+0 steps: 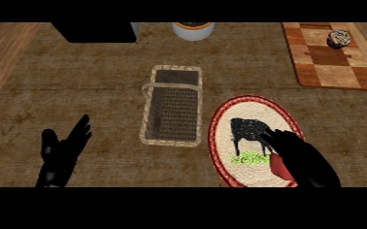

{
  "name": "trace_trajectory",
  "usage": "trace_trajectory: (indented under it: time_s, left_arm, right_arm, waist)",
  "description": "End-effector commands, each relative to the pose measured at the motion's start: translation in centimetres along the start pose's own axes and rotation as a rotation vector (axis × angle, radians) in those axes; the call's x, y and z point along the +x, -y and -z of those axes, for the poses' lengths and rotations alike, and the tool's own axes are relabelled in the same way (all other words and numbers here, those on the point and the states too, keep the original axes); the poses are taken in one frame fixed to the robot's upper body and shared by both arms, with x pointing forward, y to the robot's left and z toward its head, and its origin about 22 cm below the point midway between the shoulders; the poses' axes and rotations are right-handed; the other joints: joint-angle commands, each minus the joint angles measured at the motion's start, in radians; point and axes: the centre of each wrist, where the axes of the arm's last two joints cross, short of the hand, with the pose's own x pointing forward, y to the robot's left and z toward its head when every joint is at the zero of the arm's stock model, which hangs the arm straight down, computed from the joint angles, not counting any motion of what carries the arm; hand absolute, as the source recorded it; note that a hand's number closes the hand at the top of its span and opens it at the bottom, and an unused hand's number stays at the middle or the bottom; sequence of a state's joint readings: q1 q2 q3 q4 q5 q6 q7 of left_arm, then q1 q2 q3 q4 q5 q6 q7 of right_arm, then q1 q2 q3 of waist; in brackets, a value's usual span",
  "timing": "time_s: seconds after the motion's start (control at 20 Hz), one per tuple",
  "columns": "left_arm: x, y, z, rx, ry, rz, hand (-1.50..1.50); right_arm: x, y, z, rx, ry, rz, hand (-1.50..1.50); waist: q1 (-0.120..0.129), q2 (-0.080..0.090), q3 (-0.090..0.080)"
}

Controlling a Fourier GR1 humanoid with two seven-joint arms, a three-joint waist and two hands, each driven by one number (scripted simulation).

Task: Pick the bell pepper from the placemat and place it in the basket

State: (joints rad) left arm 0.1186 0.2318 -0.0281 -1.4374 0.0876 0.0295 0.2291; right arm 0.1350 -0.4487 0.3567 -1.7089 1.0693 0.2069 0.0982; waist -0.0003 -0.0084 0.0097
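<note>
Red Bell Pepper Under Right Robot Hand

Red bell pepper [278, 167] lies on the oval placemat [247, 107], right of the wicker basket [149, 116]; right robot hand [297, 151] curls over the pepper, grasping it; left robot hand [63, 151] rests released, fingers straight, above the tabletop [86, 77].

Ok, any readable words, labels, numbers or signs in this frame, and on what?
None can be read. The oval red-rimmed placemat bears only a black cow picture, no lettering. The woven wicker basket, the checkered wooden board and the white cup show no text.
</note>
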Motion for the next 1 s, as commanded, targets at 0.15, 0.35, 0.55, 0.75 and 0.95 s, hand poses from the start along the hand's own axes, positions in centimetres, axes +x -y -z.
trace_trajectory:
  time_s: [0.15, 0.35, 0.55, 0.75, 0.95]
  left_arm:
    - [-2.1, -0.2, -0.9, 0.011, -0.071, 0.001, 0.0]
    - [-1.0, 1.3, -0.3, -0.009, -0.078, -0.013, 0.0]
    - [-1.7, -0.5, -1.3, -0.011, -0.071, 0.002, 0.0]
    - [-0.8, 0.0, -0.1, 0.0, -0.072, 0.006, 0.0]
    - [0.0, 0.5, 0.0, -0.038, -0.05, 0.011, 0.0]
  right_arm:
    - [0.0, -1.6, 0.7, -0.066, 0.055, -0.134, 1.5]
    - [-2.0, 0.4, 2.2, -0.073, 0.052, -0.169, 1.5]
    - [0.5, 0.9, 2.5, -0.091, 0.072, -0.169, 1.5]
    - [15.6, 0.7, 2.1, -0.073, 0.028, 0.009, 1.5]
    - [18.7, 0.5, 1.3, -0.079, -0.008, 0.032, 1.5]
  waist:
    - [0.004, 0.008, -0.009]
    - [0.004, 0.009, -0.009]
    - [0.004, 0.008, -0.01]
    - [0.02, 0.006, -0.017]
    - [0.035, 0.007, -0.016]
